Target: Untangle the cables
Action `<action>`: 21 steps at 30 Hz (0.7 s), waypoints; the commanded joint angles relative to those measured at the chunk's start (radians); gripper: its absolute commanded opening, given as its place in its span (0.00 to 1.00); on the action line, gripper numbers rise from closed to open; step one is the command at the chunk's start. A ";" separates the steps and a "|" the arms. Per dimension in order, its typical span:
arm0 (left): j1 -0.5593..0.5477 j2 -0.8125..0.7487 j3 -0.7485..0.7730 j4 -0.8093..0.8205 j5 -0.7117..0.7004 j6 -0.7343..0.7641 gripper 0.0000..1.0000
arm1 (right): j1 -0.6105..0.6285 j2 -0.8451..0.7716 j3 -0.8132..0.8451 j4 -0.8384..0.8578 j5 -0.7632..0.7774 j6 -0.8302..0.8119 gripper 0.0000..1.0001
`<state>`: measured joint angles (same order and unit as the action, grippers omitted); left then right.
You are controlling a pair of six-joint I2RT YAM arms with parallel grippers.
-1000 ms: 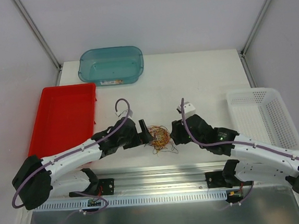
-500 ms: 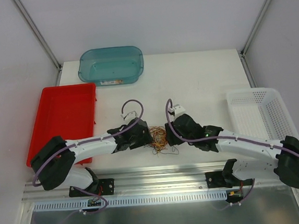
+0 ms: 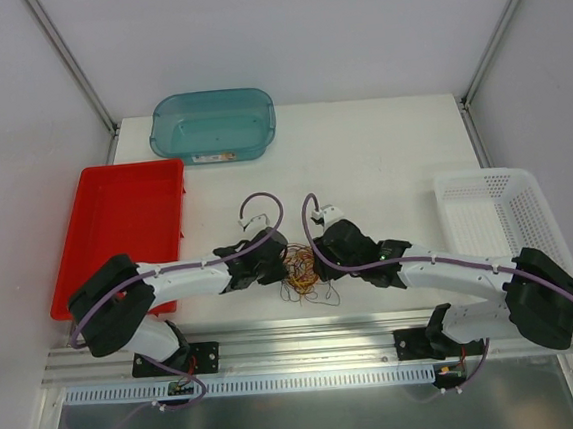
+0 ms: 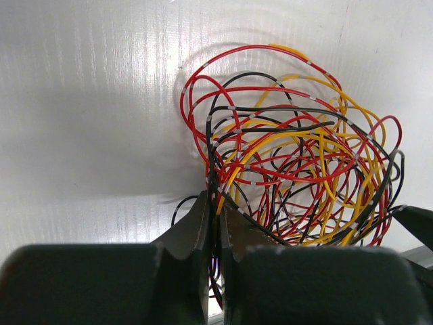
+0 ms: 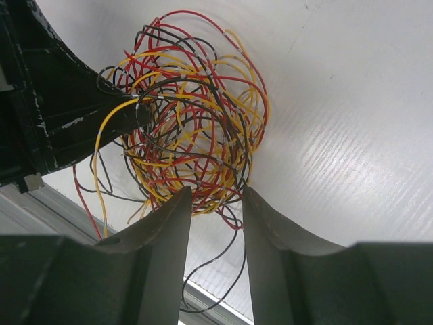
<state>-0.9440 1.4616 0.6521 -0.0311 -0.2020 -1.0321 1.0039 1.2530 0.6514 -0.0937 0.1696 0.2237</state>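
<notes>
Your left pincer (image 4: 216, 202) is pressed together on strands at the near edge of the cables (image 4: 291, 156). Your right pincer (image 5: 215, 196) stands apart, the tangle's edge between its tips. The whole bundle lies on the white table (image 4: 81, 101).

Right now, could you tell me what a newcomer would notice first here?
The tangle of red, yellow and black cables at the near middle of the table stands out first. Both arms meet at it: the left gripper shut on strands at its edge, the right gripper open around its other side. A red tray lies left, a white basket right.
</notes>
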 commanded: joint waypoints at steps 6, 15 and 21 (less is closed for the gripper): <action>-0.015 -0.102 -0.037 0.005 -0.056 0.036 0.00 | 0.013 -0.023 0.022 0.035 0.001 -0.015 0.39; -0.015 -0.182 -0.057 -0.009 -0.074 0.090 0.00 | 0.024 -0.040 0.031 0.008 0.028 -0.023 0.08; -0.013 -0.234 -0.072 -0.094 -0.158 0.075 0.00 | 0.021 -0.137 0.008 -0.057 0.102 -0.030 0.01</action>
<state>-0.9501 1.2659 0.5961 -0.0711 -0.2810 -0.9638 1.0229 1.2034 0.6514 -0.1223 0.2062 0.2039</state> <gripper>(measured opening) 0.033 0.015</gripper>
